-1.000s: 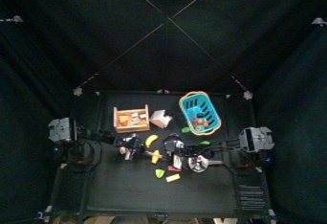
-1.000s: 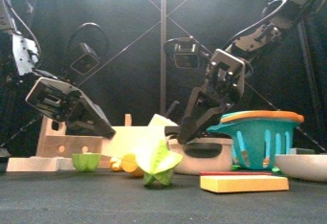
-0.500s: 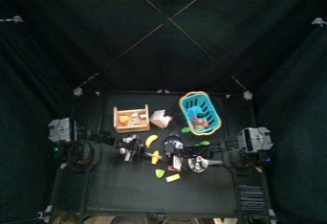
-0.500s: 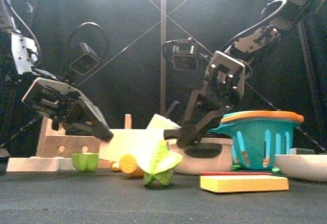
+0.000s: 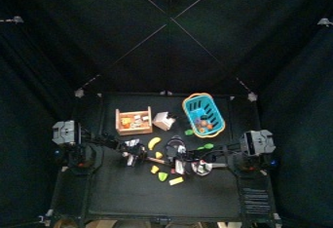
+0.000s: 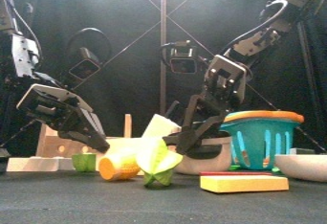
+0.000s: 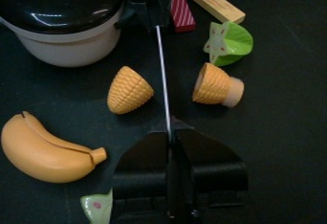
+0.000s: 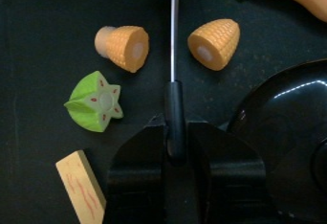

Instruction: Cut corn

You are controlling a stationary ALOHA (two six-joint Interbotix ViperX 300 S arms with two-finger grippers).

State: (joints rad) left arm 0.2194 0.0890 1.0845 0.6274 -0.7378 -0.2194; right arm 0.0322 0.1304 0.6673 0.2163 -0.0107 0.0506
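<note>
Corn lies cut in two on the worktop (image 5: 117,198): a pointed half (image 7: 129,89) and a blunt half (image 7: 217,84), apart. Right claw (image 8: 171,132) grips a knife (image 8: 173,36) between them. Left claw (image 7: 170,161): cannot tell. Teal basket (image 5: 204,114) holds mixed items; wooden crate (image 5: 134,121) holds something red.

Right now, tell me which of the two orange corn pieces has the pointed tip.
The cone-shaped orange corn piece beside the yellow banana; the other, flat-ended corn piece lies near the green star-shaped slice.
</note>
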